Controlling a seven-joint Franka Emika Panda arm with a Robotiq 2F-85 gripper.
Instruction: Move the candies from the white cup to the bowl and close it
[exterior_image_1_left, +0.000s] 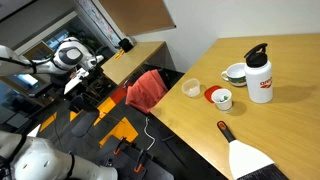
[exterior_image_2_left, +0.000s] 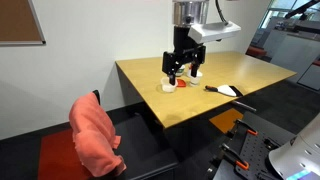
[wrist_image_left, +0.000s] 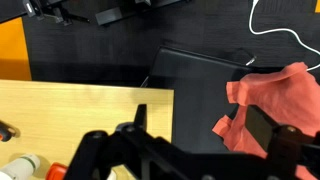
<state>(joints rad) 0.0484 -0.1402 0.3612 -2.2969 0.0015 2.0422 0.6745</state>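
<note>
Wooden table carries everything for this job, and a red cloth hangs over a chair at its near edge. On the table stand a tall white bottle with a black cap, a brush, a white mug with a green pattern, the clear bowl, a red disc and the white cup. The cup sits just beside the red disc, between the clear bowl and the bottle. It seems to hold small green pieces, likely the candies.

The gripper hangs off to the side of that cluster, fingers spread wide with nothing between them. The wrist view looks down past the table edge to the cloth, so the hand seems well away from the cup, not yet at it.

The step in hand looks like the reach for the cup. To do it well:
- Come straight down over the cup.
- Set one finger either side of its wall, clear of the disc and the bottle.
- Close gently so the light cup does not skid or tip.
- Keep it upright until it is over the clear bowl.

The red disc probably serves as the lid.
</note>
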